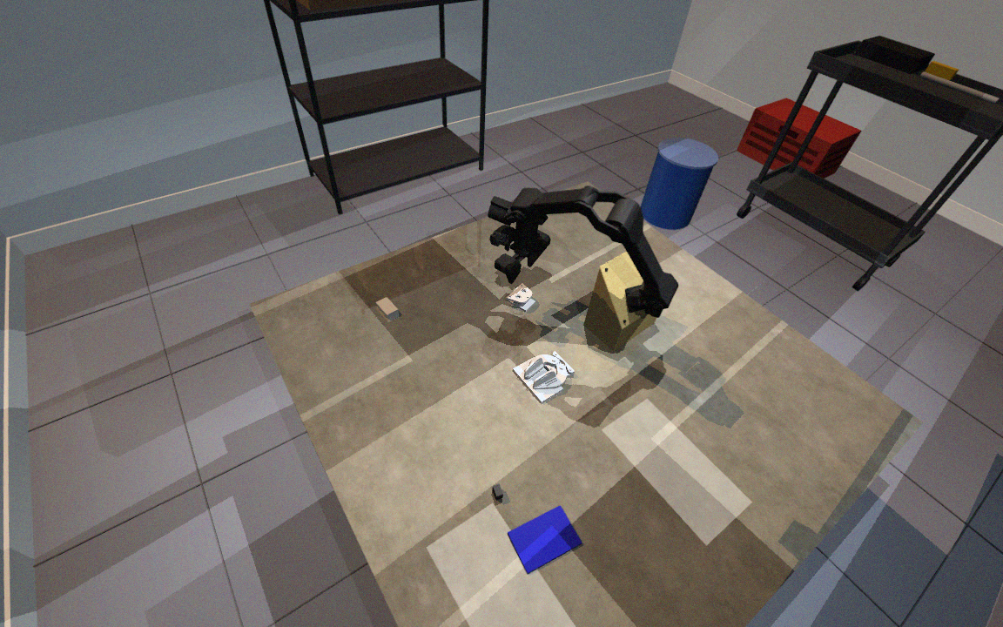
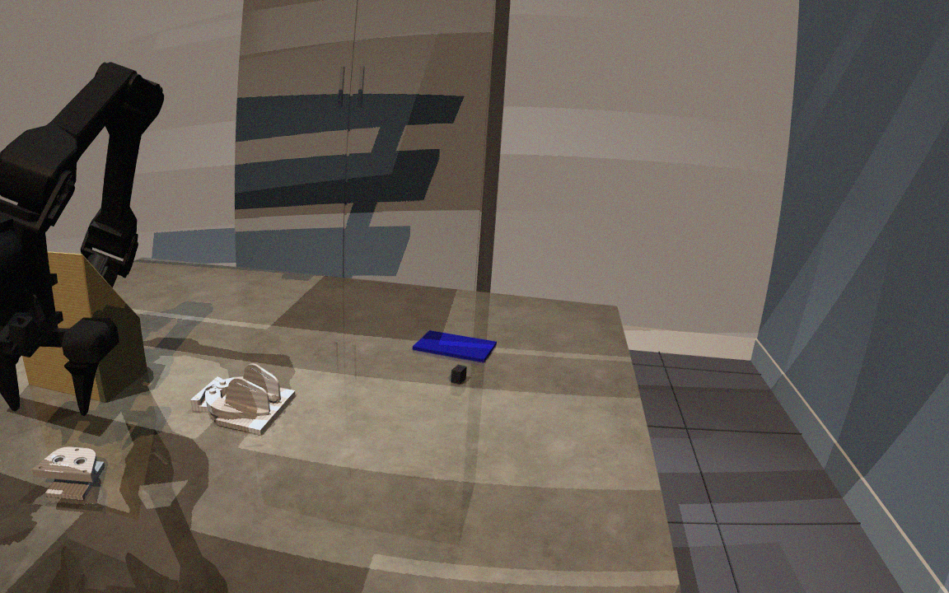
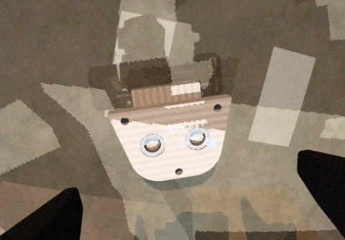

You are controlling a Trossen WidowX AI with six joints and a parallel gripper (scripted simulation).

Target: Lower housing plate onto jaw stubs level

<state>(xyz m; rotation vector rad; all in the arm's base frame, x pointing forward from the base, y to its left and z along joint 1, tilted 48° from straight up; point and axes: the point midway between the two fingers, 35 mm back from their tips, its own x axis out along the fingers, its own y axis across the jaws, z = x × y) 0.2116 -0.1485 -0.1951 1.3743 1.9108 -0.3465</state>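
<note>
Top view: Your mottled tan counter (image 1: pixel 427 421) (image 2: pixel 537 442) (image 3: pixel 32 28) stands in a room with tiled floor, one shelf rack (image 1: pixel 388 89), one cart (image 1: pixel 902 98), one blue drum (image 1: pixel 676 186) and one red box (image 1: pixel 797 136). It carries one pale block (image 1: pixel 387 306), one black block (image 1: pixel 497 492) (image 2: pixel 458 374), one blue slab (image 1: pixel 544 537) (image 2: pixel 454 346) and one jaw assembly (image 1: pixel 543 375) (image 2: pixel 242 423). Your one housing plate (image 1: pixel 521 294) (image 2: pixel 68 469) (image 3: pixel 172 161) lies apart from that assembly.

Exterior view: One cabinet (image 2: pixel 293 73) with two handles adjoins the wall. Your hand (image 1: pixel 521 262) (image 2: pixel 49 410) (image 3: pixel 192 180) is released, its two fingers spread above the counter.

Wrist view: Your plate shows two ringed openings and three small dark holes; neither fingertip touches it.
</note>
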